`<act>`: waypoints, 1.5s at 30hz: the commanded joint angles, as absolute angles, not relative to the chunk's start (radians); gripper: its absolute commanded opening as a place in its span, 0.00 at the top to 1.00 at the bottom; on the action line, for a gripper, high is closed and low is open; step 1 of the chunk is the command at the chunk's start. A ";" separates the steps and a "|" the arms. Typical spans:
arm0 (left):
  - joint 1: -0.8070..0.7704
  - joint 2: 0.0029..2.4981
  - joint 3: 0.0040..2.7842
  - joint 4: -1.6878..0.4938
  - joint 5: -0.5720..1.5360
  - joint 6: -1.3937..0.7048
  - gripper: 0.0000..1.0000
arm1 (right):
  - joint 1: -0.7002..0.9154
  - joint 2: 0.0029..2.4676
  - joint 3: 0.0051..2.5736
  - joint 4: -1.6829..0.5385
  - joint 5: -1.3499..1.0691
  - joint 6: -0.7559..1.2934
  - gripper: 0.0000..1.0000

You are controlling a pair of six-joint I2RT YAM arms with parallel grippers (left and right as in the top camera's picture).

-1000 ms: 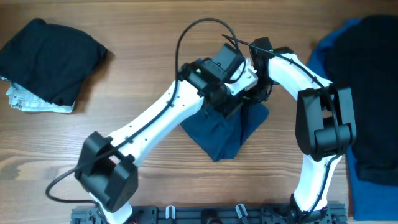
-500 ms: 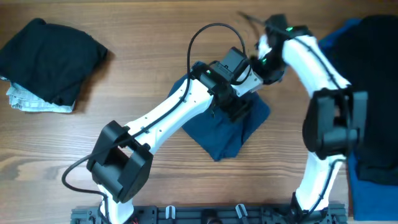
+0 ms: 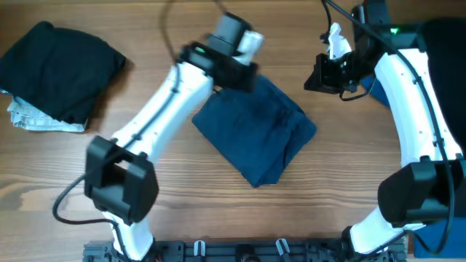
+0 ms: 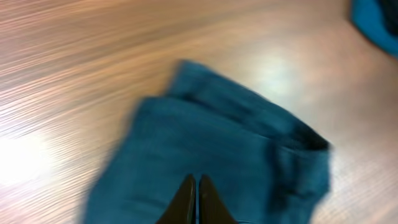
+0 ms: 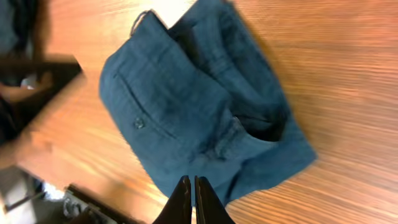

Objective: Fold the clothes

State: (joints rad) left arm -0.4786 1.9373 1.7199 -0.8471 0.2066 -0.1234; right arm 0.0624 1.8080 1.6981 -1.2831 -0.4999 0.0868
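Overhead, I see both arms have pulled back off the navy garment (image 3: 255,138), which now lies partly folded in the middle of the counter (image 3: 58,175). In the left wrist view, my left end effector (image 4: 193,186) is pressed together and empty above the cloth. In the right wrist view the right end effector (image 5: 188,186) is the same, but I judge this piece not done yet.

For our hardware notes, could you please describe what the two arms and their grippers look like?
Left arm and right arm share smooth white links and bulky black joints. Thin black cables loop off them. A small green light shows on the right arm. Left gripper and right gripper each end in two slim, dark, pointed fingers.
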 commanded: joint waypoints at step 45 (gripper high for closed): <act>-0.395 2.038 1.775 -0.697 0.280 -0.165 0.96 | 0.149 1.659 1.026 -0.673 -0.428 0.279 0.96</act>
State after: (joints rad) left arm -0.3992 2.1387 1.7405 -0.7429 0.2848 -0.1745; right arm 0.1528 1.7374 0.9733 -0.6655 -0.4290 0.3054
